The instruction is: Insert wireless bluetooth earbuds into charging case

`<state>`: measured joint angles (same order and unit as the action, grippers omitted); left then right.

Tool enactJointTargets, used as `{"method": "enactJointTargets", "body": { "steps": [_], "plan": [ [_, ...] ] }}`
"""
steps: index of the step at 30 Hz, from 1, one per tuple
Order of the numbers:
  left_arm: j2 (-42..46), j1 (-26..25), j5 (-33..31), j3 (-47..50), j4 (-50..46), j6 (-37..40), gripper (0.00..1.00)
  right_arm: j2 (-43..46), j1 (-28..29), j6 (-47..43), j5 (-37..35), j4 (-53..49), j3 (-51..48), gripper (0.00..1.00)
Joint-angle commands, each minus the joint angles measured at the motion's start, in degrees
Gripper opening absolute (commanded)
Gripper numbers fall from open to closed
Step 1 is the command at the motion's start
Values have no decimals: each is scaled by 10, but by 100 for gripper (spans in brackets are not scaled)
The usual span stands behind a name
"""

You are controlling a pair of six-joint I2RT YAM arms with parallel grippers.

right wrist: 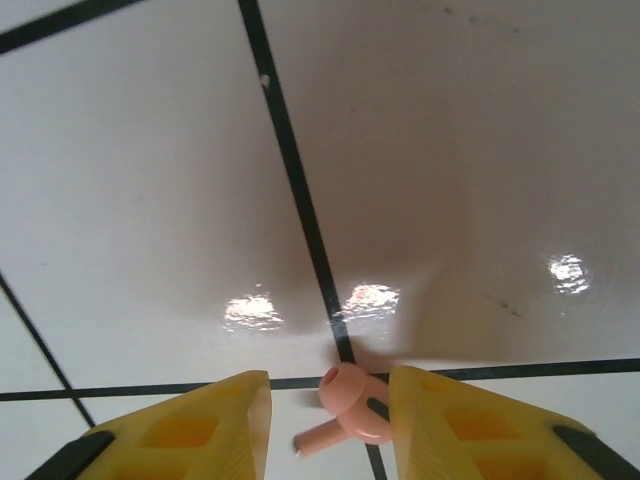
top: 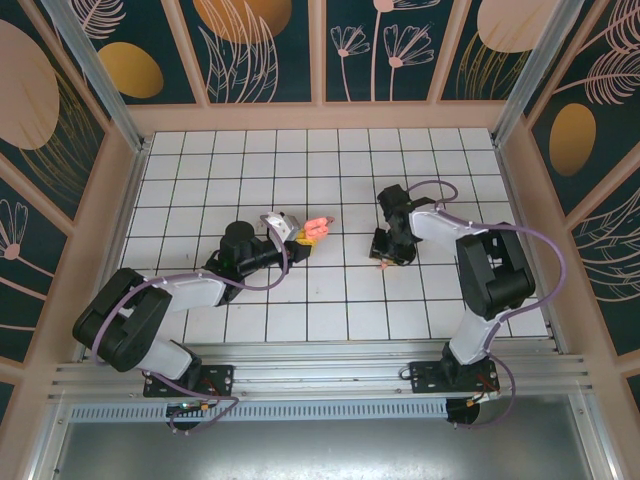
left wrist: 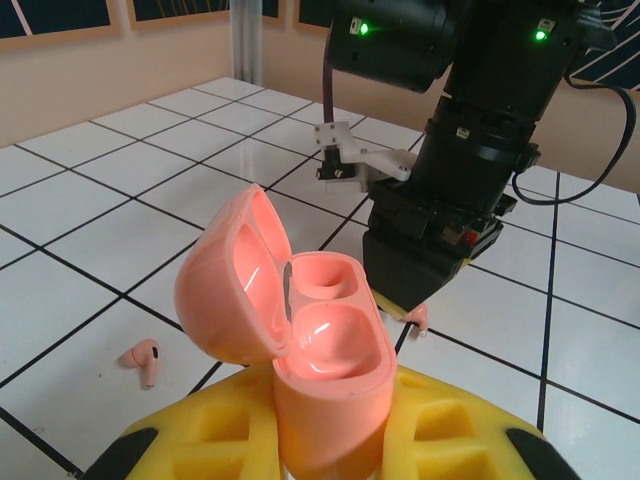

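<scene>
Right tool (right wrist: 327,398) astride pink earbud (right wrist: 354,410), perhaps in contact.

Robot test cell, laboratory type. Evidence: white gridded table (top: 330,160) boxed in by printed floral wall panels (top: 265,50) on aluminium posts (top: 92,70). Robot arms (top: 485,280) are bolted to an aluminium rail (top: 320,376) along the table's near edge.

White tiled table (top: 250,160) with black grid lines. Dark teal walls (top: 260,50) with floral prints, framed in pale wood. Glossy light reflections.

White tiled table (top: 330,190) — a salmon-pink earbud (left wrist: 142,362) lies on it.
</scene>
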<state>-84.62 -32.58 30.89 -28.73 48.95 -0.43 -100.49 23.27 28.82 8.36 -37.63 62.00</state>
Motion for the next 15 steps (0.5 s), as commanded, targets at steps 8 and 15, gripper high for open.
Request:
{"method": "enactJointTargets", "body": {
  "steps": [8,15],
  "plan": [
    [14,-1,-1,-8,3,8,13,-9,9,8,-31,-24,4,34],
    [18,-1,-1,-7,2,8,13,-4,17,15,-31,-23,-7,32]
  ]
}}
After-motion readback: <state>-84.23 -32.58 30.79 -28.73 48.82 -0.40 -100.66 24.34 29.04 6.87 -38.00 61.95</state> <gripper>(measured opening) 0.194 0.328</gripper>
